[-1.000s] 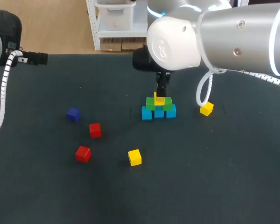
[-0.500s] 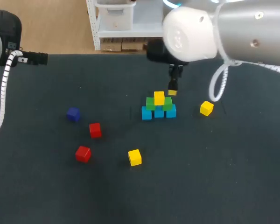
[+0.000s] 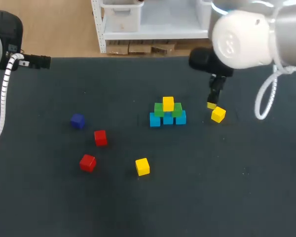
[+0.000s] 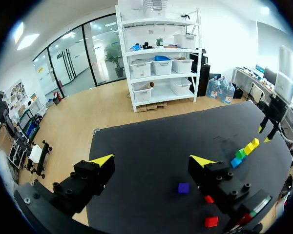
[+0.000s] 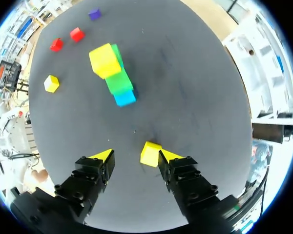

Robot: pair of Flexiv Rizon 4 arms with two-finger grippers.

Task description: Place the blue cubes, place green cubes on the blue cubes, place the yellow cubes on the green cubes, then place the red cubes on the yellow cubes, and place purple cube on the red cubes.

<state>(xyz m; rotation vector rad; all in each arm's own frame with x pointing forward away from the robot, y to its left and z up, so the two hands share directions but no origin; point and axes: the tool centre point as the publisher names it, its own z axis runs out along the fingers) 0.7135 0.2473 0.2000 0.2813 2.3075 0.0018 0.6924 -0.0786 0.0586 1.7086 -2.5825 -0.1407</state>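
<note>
Right hand [image 3: 211,105] hovers just beside a loose yellow cube [image 3: 218,115]; the cube stack [image 3: 167,113] stands apart

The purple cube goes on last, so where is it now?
In the head view the purple cube lies on the table's left side, just behind and left of a red cube, well left of the cube stack.
</note>
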